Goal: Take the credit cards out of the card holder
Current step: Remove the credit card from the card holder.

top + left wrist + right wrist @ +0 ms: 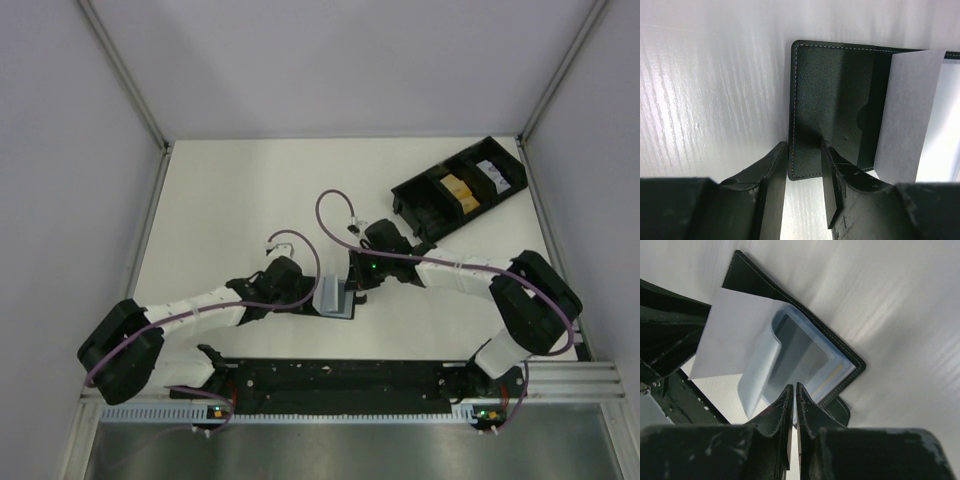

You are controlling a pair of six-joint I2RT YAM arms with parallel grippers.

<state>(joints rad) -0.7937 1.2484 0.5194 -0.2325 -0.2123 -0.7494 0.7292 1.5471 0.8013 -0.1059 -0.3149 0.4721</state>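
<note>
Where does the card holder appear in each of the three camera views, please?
Top external: the card holder lies on the table, centre, toward the near edge.
Left wrist: its black flap fills the centre.
Right wrist: it lies open, blue-grey inside, at the centre.
Shared landmark: the pale sheet over it, at right in the left wrist view and at left in the right wrist view.

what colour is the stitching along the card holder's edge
Pale, whitish thread against the black card holder, clearest in the left wrist view.
</note>
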